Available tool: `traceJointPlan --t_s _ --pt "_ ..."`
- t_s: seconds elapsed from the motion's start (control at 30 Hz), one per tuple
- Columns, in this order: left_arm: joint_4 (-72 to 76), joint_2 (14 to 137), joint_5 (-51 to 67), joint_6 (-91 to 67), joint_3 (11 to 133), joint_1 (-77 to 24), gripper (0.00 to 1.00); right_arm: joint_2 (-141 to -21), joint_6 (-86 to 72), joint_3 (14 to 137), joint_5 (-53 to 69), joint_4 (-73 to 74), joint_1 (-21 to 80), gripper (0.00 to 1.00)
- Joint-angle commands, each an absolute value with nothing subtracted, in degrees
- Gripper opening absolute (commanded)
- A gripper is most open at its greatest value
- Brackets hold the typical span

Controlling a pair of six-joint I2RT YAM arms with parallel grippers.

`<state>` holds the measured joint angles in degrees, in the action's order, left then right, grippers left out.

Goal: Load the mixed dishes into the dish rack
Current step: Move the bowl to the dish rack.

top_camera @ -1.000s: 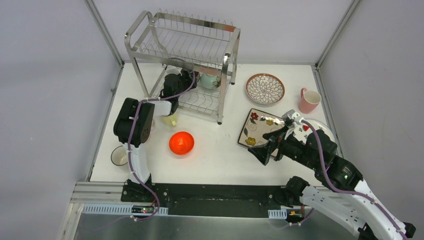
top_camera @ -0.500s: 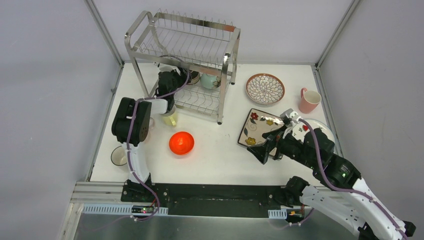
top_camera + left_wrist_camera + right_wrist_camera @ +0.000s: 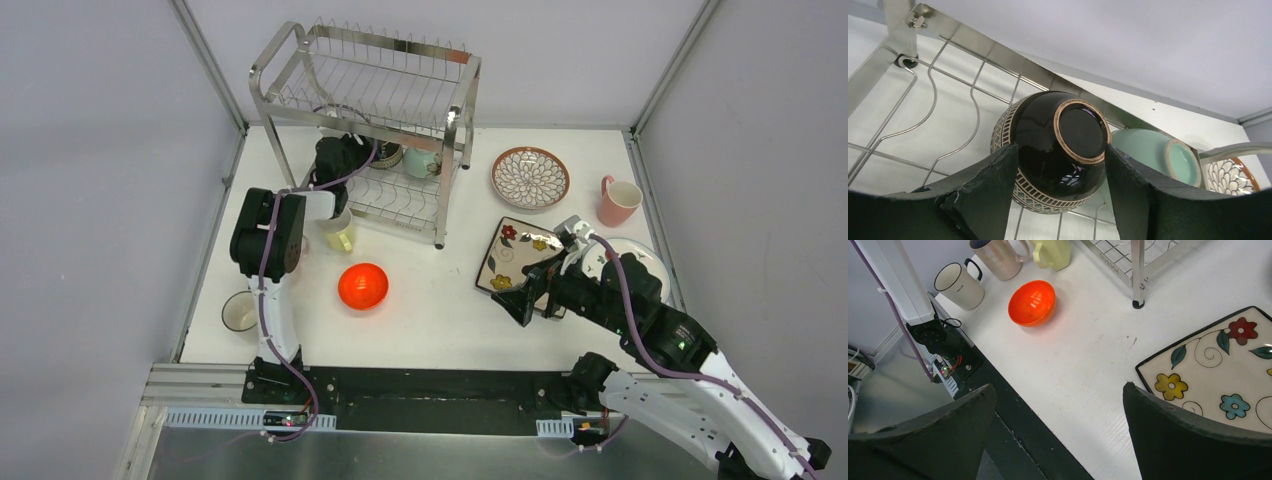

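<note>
Left wrist view: the left gripper (image 3: 1060, 148) is inside the lower tier of the dish rack (image 3: 973, 42). Its fingers (image 3: 983, 200) stand either side of a dark bowl (image 3: 1048, 135) with a pale patterned band, tipped on its side with the foot ring toward the camera. The part-open jaws are still closing on the bowl, not yet clamped on it. The bowl rests on the wire shelf, and the mint bowl (image 3: 1148, 150) is just beside it on the same tier.

Right wrist view: the right gripper (image 3: 1055, 390) has its jaws spread wide with nothing between them. It hangs over the bare table (image 3: 1088, 355), just beside a corner of the square floral plate (image 3: 1218, 375).

Also on the table:
- orange bowl (image 3: 1032, 302)
- yellow-green mug (image 3: 1053, 252), near the rack's leg
- white mug (image 3: 959, 285)
- petal-pattern plate (image 3: 530, 177)
- pink mug (image 3: 620, 200)

Writing: the white mug carries small dark print, too small to read.
</note>
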<state>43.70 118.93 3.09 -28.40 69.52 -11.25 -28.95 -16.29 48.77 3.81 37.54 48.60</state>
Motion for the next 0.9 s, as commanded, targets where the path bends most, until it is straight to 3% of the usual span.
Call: traceJointPlan --t_s 0.0,0.87 --pt "49.0 119.9 9.5 -31.4 71.2 -11.3 0.63 -29.0 -15.7 50.5 3.5 34.9 48.4 1.0" --pt "50.3 120.5 15.9 -33.0 68.3 -12.9 0.6 -24.5 -17.2 49.8 2.4 36.8 48.4 1.0"
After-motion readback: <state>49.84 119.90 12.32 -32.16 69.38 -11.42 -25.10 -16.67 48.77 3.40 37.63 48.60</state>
